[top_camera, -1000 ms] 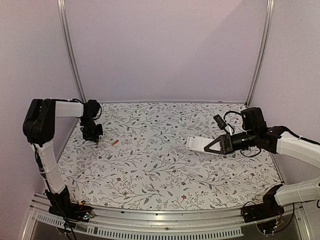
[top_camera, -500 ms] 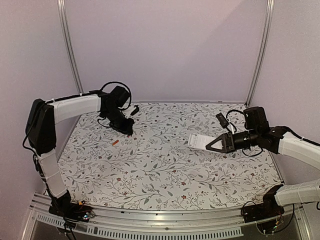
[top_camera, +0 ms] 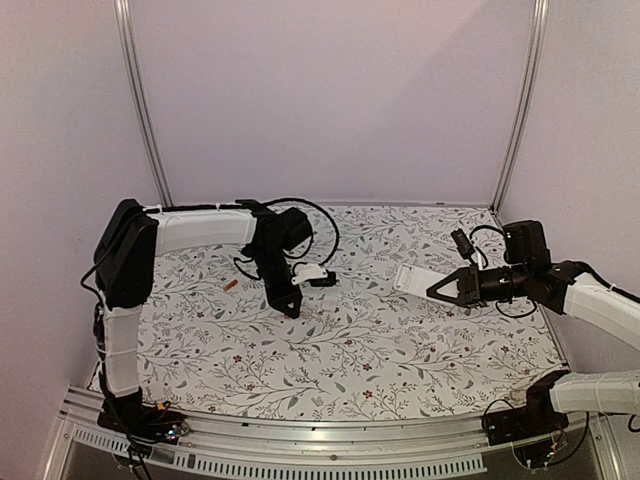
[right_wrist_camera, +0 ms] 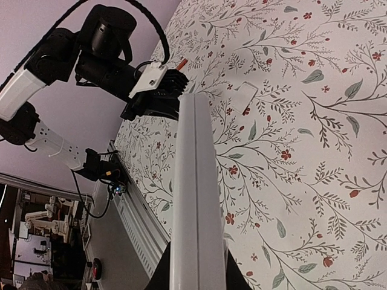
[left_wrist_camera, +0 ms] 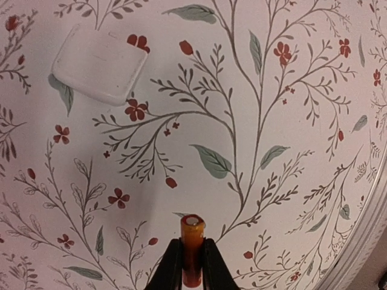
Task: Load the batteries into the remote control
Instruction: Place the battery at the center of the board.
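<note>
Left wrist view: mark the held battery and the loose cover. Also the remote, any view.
battery [left_wrist_camera: 192, 254], left wrist view, middle of its orange body.
cover [left_wrist_camera: 100, 71], left wrist view, centre of its white top face.
remote control [right_wrist_camera: 195, 199], right wrist view, middle of its white long side.

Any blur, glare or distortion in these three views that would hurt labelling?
Top external: even, soft light with a lilac cast, no glare; the loose tiny orange-red cylindrical battery barely resolves. Left wrist: sharp, table edge bows at lower right. Right wrist: rolled sideways; the slim white plastic remote control looms close, splitting the view.
</note>
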`<move>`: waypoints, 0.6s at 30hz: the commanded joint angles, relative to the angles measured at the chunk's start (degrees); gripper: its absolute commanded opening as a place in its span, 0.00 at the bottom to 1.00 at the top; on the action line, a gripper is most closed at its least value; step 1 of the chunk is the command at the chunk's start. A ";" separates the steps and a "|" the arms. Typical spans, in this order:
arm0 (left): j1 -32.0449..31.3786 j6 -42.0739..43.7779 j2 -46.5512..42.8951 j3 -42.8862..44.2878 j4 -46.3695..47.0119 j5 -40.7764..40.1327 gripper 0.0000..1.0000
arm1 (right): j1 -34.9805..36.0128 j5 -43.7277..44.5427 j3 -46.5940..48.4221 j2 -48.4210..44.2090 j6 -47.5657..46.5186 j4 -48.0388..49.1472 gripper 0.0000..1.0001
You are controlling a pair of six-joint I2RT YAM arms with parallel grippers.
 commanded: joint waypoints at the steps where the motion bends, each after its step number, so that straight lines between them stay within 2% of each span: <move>1: -1.96 9.07 3.95 3.72 -5.12 1.22 0.12 | -0.80 0.19 -0.83 -0.94 0.67 -0.34 0.00; 10: -3.56 11.33 9.40 5.31 -6.63 -2.29 0.16 | -1.35 0.46 -0.58 0.25 0.41 -1.04 0.00; 11: -3.54 11.09 9.67 5.50 -6.54 -3.10 0.21 | -1.43 0.53 -0.56 0.40 0.34 -1.07 0.00; 15: -3.85 9.86 9.11 5.48 -5.15 -5.50 0.48 | -1.51 0.68 -0.27 0.59 0.23 -1.25 0.00; 16: -3.98 9.45 8.55 5.42 -4.83 -5.90 0.58 | -1.61 0.76 -0.15 0.60 0.11 -1.38 0.00; 18: -4.19 8.45 6.93 5.44 -4.04 -7.12 0.66 | -1.66 0.97 0.01 0.84 -0.16 -1.41 0.00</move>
